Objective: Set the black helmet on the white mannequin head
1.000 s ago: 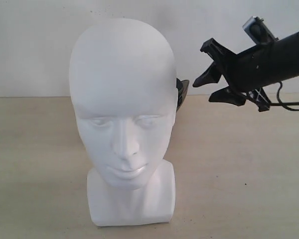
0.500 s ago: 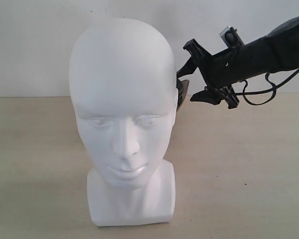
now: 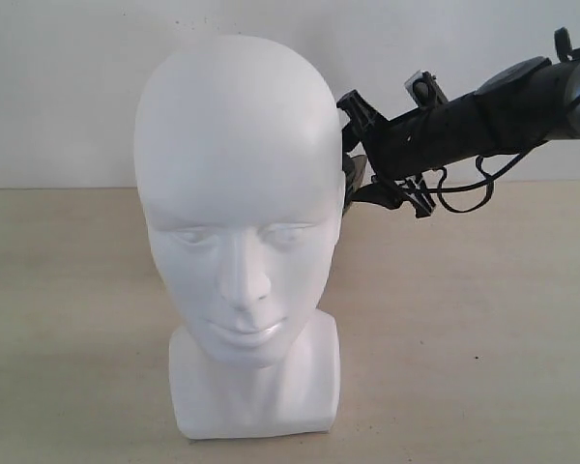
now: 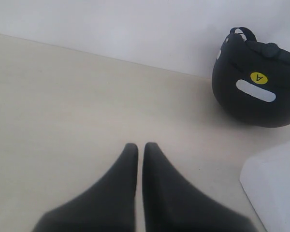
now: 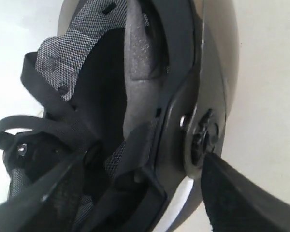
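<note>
Right gripper [image 5: 150, 153] is seen spread wide, black helmet [image 5: 212, 72] rim straddled by its fingers [image 5: 43, 193] (one inside, one outside). White mannequin head [image 3: 237, 193] is located just beside it. Left gripper [image 4: 140, 146] is closed, empty.

1. Left wrist view: the black helmet [image 4: 251, 108] carries a yellow round sticker [image 4: 259, 77] on its glossy shell. One dark capital letter is printed on the sticker and reads "A".
2. Same shell, just beside the sticker: a white oblong strip [image 4: 255, 90] with rounded ends. It looks like a label, but no writing can be made out on it.
3. Exterior view: no text, number, brand or sign is legible.
4. Right wrist view, close on the helmet's inside and rim: no legible lettering or marking.
</note>
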